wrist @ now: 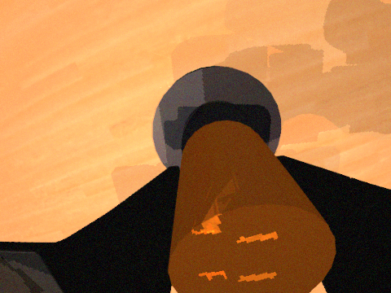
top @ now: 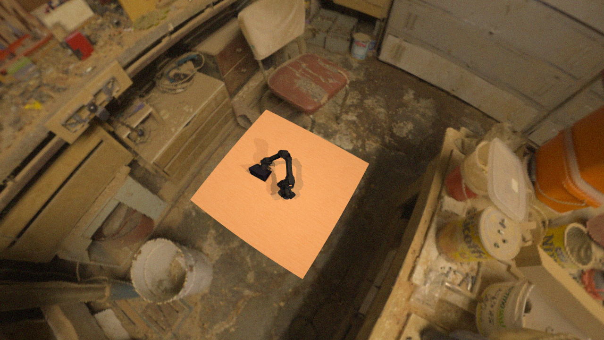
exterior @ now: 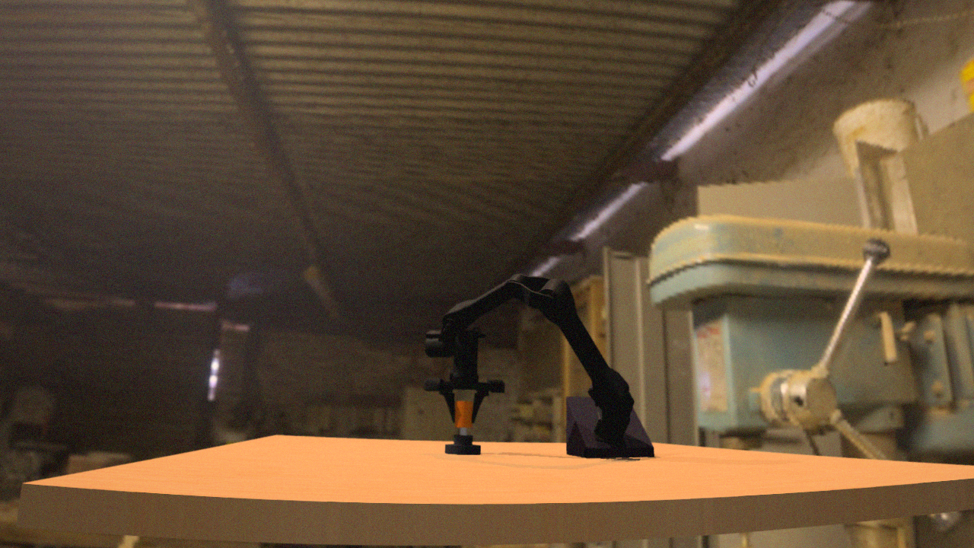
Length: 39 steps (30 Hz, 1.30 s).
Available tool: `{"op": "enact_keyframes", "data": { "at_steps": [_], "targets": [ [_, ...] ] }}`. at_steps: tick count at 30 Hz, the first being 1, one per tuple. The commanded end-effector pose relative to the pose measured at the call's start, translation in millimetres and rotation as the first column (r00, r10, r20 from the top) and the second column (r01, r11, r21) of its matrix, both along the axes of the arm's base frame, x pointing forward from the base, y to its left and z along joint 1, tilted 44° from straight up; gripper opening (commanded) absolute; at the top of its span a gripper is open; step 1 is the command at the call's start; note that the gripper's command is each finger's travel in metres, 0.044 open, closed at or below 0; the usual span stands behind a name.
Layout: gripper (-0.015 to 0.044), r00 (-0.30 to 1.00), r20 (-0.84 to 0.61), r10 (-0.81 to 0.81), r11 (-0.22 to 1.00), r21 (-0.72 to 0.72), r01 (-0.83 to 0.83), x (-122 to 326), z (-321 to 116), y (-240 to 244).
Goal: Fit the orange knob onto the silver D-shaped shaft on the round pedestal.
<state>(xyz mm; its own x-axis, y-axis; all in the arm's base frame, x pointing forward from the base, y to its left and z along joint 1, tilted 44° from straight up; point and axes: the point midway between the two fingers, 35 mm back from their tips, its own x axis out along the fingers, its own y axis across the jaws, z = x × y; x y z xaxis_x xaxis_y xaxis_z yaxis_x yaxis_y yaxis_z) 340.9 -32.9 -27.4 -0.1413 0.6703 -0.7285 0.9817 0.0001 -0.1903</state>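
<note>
My gripper (exterior: 463, 417) (wrist: 226, 171) is shut on the orange knob (exterior: 463, 412) (wrist: 240, 171) and holds it upright, directly above the round pedestal (exterior: 462, 449) (wrist: 181, 91). The pedestal is dark, with a wide base and a narrower collar. The silver shaft (exterior: 463, 430) shows as a short bright piece between the knob's underside and the collar in the exterior view, so the knob is not down on the pedestal. The knob's hole and the shaft's flat side are hidden. In the wrist view the knob covers the shaft. In the top view the arm hides knob and pedestal.
The arm's dark wedge-shaped base (top: 259, 172) (exterior: 577, 425) stands on the wooden table top (top: 295, 236) (exterior: 340, 476), to the right of the pedestal in the exterior view. The arm arches over from it. Shadows of the arm lie on the table around the pedestal.
</note>
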Motion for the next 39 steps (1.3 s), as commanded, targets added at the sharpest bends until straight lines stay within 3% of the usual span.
{"op": "enact_keyframes", "data": {
  "at_steps": [1,16,23,39],
  "targets": [
    [0.0000,1.000,-0.003,-0.003,1.000,-0.001,0.003,-1.3,0.0,0.2],
    [0.0000,1.000,-0.009,-0.010,1.000,-0.003,0.010,-2.1,5.0,-1.7],
    [0.0000,0.978,-0.138,-0.155,0.988,-0.041,0.151,0.0,5.1,-1.8],
    [0.0000,0.978,-0.139,-0.157,0.987,-0.042,0.152,0.8,0.2,-1.4]
  ]
}}
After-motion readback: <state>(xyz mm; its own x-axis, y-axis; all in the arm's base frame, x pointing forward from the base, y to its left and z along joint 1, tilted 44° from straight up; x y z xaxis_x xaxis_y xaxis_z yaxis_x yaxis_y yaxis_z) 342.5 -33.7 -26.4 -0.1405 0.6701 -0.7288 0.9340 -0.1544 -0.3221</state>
